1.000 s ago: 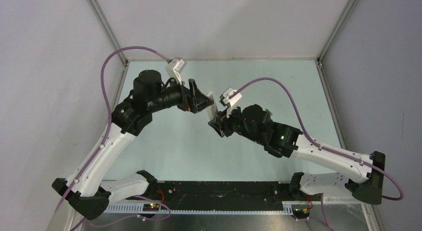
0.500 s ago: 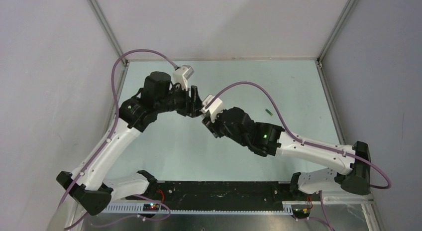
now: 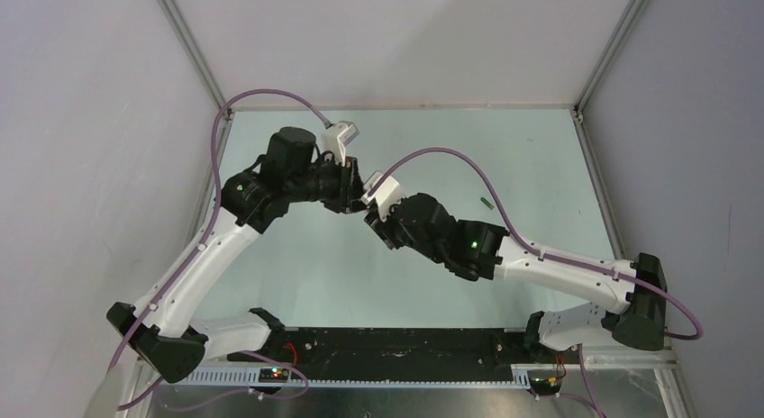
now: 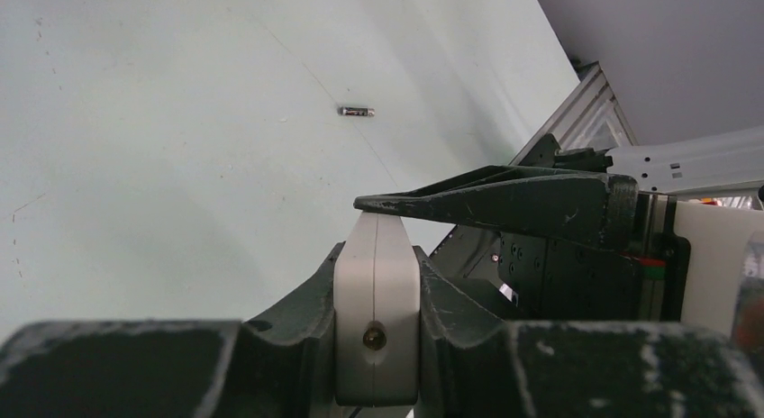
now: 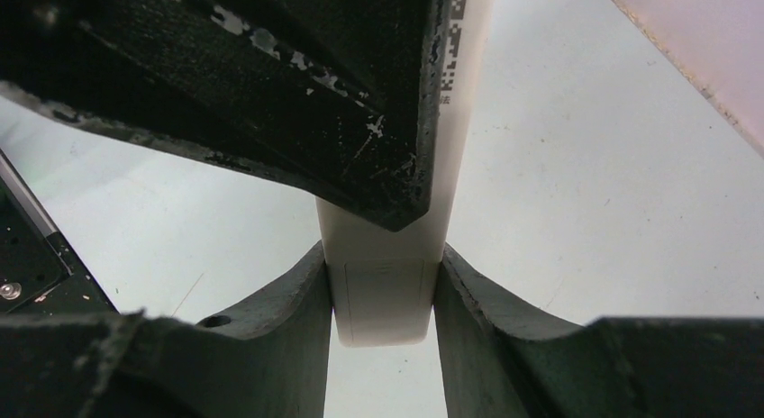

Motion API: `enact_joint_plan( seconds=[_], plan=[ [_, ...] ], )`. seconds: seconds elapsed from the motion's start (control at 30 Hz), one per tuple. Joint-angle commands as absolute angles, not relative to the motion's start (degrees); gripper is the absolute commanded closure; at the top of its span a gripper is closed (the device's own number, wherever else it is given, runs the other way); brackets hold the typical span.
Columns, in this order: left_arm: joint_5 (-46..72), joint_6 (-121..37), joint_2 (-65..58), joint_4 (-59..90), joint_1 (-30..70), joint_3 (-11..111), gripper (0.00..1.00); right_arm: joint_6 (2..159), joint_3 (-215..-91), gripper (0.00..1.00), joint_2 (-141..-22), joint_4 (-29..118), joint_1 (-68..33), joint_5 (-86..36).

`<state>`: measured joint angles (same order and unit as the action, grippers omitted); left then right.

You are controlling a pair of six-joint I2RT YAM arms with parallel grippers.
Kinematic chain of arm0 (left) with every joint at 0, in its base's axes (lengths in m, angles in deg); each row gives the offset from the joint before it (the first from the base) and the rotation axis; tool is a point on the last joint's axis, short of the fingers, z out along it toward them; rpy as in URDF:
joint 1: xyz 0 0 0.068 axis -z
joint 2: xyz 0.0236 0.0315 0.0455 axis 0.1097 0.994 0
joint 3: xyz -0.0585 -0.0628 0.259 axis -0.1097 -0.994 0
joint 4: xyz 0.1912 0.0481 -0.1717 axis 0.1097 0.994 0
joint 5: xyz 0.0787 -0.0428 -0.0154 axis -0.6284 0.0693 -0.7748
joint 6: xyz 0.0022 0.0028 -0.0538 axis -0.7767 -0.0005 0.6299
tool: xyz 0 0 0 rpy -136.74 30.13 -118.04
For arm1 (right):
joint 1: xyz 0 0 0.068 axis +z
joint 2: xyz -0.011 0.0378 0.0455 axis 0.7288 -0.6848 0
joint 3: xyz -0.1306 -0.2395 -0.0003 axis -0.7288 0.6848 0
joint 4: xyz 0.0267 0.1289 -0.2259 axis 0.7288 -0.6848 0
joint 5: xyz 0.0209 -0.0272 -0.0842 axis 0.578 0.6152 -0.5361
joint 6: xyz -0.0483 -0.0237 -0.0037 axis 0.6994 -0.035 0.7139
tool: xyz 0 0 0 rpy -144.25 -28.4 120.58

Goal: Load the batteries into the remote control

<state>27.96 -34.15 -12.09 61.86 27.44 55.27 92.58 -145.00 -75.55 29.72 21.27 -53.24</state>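
Left wrist view: remote (image 4: 376,287) is clamped in the left gripper (image 4: 376,251). The right gripper (image 5: 386,260) is closed on it too, just ahead. Recess is hidden. One battery (image 4: 357,112) is seen on the table (image 4: 135,166), well beyond both grippers. Second battery is not seen. Loading is judged not started.

**Matt plastics, a marked desk**

The remote control (image 4: 377,292) is seen as smooth white plastic with a faint satin sheen. The fingers (image 4: 504,202) are formed of matt black plastic, and their edges are chipped and scratched pale. The desk (image 4: 162,148) is finished in a matt pale green, marked by fine scratches and specks. A battery (image 4: 357,112) is shown dark, with a bright metallic tip. The frame posts (image 3: 602,67) are made of bare dull metal.
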Motion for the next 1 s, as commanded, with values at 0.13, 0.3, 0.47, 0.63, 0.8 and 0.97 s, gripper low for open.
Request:
enact_joint_plan(
  seconds=[0.13,0.3,0.47,0.63,0.8,0.97],
  plan=[
    [25.2,-34.1,-10.2,66.4,25.9,60.3,1.00,86.1,-144.8,0.16,-70.6,34.1,15.9,-44.0],
    [28.3,-31.2,-9.1,66.3,21.5,65.1,1.00,76.4,-138.6,0.02,-62.9,40.8,6.7,-25.7],
    [31.0,-29.1,-7.6,65.2,19.9,71.3,1.00,61.6,-136.0,0.01,-60.1,46.3,-1.7,-18.5],
    [35.2,-24.4,-6.4,63.9,18.3,74.5,1.00,39.6,-135.7,0.09,-61.5,54.0,-8.4,-15.3],
    [40.6,-18.9,-5.0,62.5,17.1,77.0,1.00,27.8,-135.7,0.13,-65.1,64.0,-10.6,-9.6],
    [42.1,-14.9,-4.0,61.6,16.2,78.9,1.00,22.4,-135.6,0.05,-67.6,69.6,-10.3,-7.2]
  ],
)
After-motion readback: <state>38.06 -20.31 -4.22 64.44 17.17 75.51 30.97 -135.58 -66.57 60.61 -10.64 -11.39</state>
